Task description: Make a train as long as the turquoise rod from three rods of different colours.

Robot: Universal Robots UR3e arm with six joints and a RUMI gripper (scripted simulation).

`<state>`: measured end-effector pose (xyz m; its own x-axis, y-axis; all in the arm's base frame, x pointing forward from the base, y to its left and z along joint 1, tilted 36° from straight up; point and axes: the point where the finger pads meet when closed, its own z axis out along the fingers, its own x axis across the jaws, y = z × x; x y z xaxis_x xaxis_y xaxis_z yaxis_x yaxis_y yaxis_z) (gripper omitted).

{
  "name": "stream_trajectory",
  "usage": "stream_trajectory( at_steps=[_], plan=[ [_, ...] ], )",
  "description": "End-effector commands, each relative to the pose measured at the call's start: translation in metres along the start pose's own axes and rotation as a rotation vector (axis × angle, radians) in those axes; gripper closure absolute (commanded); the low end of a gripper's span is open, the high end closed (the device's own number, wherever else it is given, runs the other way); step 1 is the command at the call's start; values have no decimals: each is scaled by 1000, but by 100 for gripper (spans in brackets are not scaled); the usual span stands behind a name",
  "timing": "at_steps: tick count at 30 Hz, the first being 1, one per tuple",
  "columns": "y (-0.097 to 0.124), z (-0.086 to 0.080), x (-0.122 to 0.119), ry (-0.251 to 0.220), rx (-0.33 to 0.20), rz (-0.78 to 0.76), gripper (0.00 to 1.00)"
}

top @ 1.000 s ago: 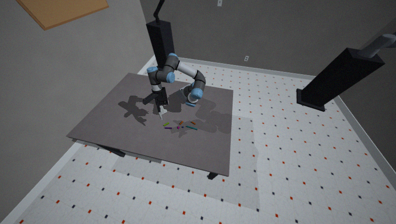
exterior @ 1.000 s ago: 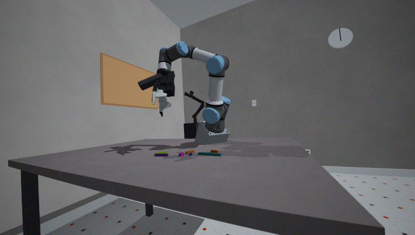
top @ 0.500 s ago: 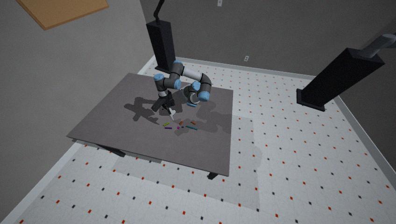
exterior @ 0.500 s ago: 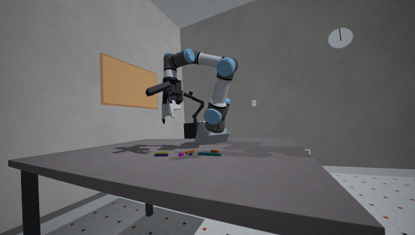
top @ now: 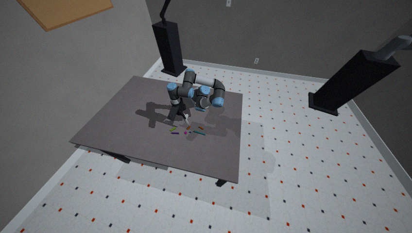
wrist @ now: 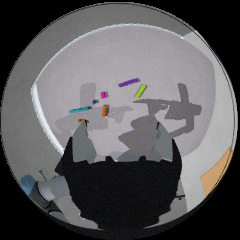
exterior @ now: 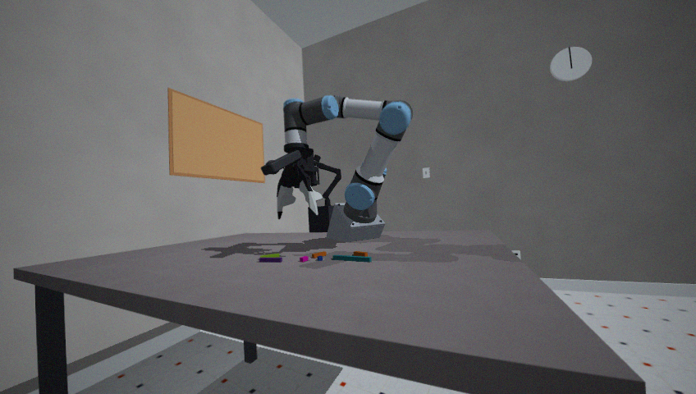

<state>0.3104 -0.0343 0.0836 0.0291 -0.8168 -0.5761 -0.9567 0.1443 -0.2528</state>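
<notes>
A grey-walled room surrounds a dark counter point(top: 129, 135) point(exterior: 391, 302) point(wrist: 165, 60), on which seven rods lie apart. The gripper point(top: 183, 121) point(exterior: 298, 213) point(wrist: 122, 121) hangs above the counter, its jaws wide apart with nothing between them.

Directions follow the top view, centred on the blue rod point(top: 190, 132) point(exterior: 319, 258) point(wrist: 94, 102). The near orange rod point(top: 188, 127) point(exterior: 319, 254) point(wrist: 105, 111) is at twelve o'clock, the far orange rod point(top: 200, 127) point(exterior: 360, 253) at two, and the turquoise rod point(top: 199, 133) point(exterior: 351, 258) point(wrist: 80, 109) at three. At nine are the magenta rod point(top: 185, 132) point(exterior: 304, 258) point(wrist: 104, 95) and, beyond it, the purple rod point(top: 175, 133) point(exterior: 270, 260) point(wrist: 129, 82); the lime rod point(top: 172, 128) point(exterior: 270, 255) point(wrist: 141, 91) is between nine and ten.

The step in hand is probably the approach to a first rod. Blue, one orange and lime make the required length. Each is best gripped across its long sides, turned to a common line, and lowered flat, with room kept from the spare rods.

The exterior view shows the gripper's height above the counter; the wrist view separates lime from purple, which overlap in the exterior view.

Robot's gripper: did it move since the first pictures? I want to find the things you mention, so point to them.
Yes. In the exterior view, the gripper point(top: 181, 121) point(exterior: 298, 215) point(wrist: 122, 121) has moved right, away from the orange board point(exterior: 214, 141) on the wall.
</notes>
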Motion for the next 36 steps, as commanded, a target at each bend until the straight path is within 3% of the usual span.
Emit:
stream_trajectory(
  at_steps=[1,14,36],
  plan=[
    [9,10,-3,21,-3,-97,0],
    [22,23,-8,36,-33,-220,0],
    [23,25,-8,38,-36,-233,0]
  ],
)
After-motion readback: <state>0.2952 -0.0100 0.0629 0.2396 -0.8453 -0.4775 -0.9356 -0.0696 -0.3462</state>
